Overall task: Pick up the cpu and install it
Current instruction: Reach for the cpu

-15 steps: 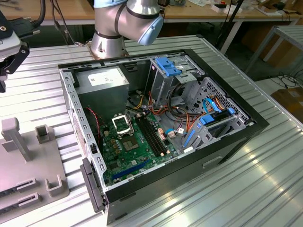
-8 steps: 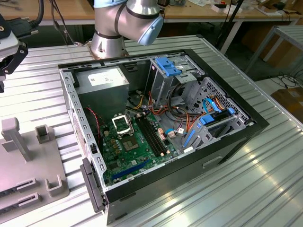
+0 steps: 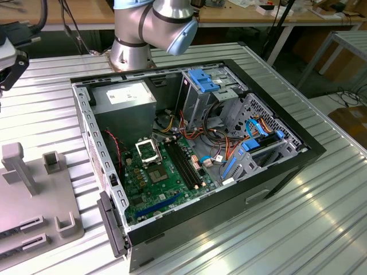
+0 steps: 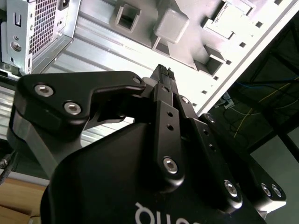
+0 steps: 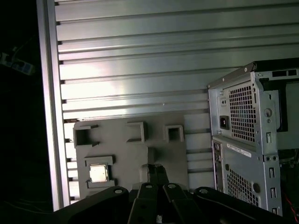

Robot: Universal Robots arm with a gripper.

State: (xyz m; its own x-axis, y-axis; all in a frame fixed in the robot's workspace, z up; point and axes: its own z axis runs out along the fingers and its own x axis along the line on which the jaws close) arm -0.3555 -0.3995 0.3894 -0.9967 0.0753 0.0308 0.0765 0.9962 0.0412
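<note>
The end effector point(image 5: 153, 168), fingers closed on nothing, hangs over the grey holder tray point(image 5: 126, 149) where the cpu point(image 5: 99, 173) sits unpicked, while the computer's socket point(image 3: 149, 150) looks unfilled.

Cpu point(image 5: 99, 173) in grey fixture point(image 5: 126, 156)

Open computer case point(image 3: 269, 189), grey fixture tray point(image 3: 34, 200), ribbed table point(image 3: 321, 229).

Your work surface is a ribbed aluminium table point(image 3: 321, 229), with bright glare toward the exterior view's right. Behind it runs a long wooden bench point(image 3: 241, 17). A second metal table point(image 3: 352, 43) stands at the exterior view's right, with loose cables point(image 3: 344, 94) and a brown box point(image 3: 354, 123) on the dark floor point(image 3: 315, 80) beside it.
</note>
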